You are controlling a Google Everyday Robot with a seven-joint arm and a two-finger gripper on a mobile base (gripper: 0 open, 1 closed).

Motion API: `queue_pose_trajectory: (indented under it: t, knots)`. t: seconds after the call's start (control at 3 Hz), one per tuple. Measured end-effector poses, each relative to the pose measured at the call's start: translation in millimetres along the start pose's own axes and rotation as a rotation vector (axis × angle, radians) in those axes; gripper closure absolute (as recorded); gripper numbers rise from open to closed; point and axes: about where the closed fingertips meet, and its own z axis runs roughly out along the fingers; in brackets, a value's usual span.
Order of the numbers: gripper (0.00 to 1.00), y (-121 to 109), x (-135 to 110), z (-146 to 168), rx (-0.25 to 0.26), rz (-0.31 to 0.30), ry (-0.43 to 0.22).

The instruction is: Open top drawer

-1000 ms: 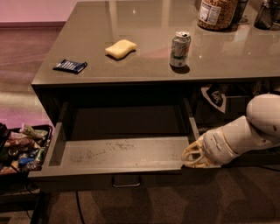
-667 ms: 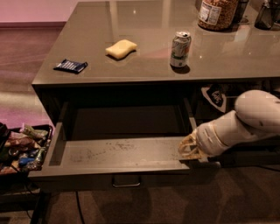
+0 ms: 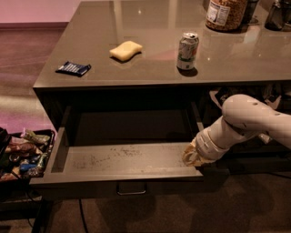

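Observation:
The top drawer point(image 3: 122, 178) is pulled far out from under the grey counter. Its pale speckled floor point(image 3: 127, 154) shows and holds nothing. Its small loop handle point(image 3: 131, 189) sits at the centre of the front. My gripper point(image 3: 193, 157) is at the drawer's right front corner, at the end of the white arm point(image 3: 245, 120) that comes in from the right. It sits over the drawer's right wall, just behind the front panel.
On the counter point(image 3: 150, 68) lie a yellow sponge point(image 3: 125, 50), a blue packet point(image 3: 72, 68), a soda can point(image 3: 187, 51) and a jar point(image 3: 226, 13) at the back. A bin of snack packets point(image 3: 22, 154) stands at the left.
The arm has swung left and my gripper has moved left along the drawer's right front corner. The drawer stands as it did.

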Motion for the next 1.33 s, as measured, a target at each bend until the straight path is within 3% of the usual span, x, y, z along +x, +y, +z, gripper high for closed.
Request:
queue_pose_trajectory:
  t: [0.67, 1.33]
  knots:
    - [1.0, 24.9, 4.1, 3.1, -0.109, 0.032, 0.004]
    - [1.0, 33.8, 2.7, -2.8, -0.133, 0.051, 0.018]
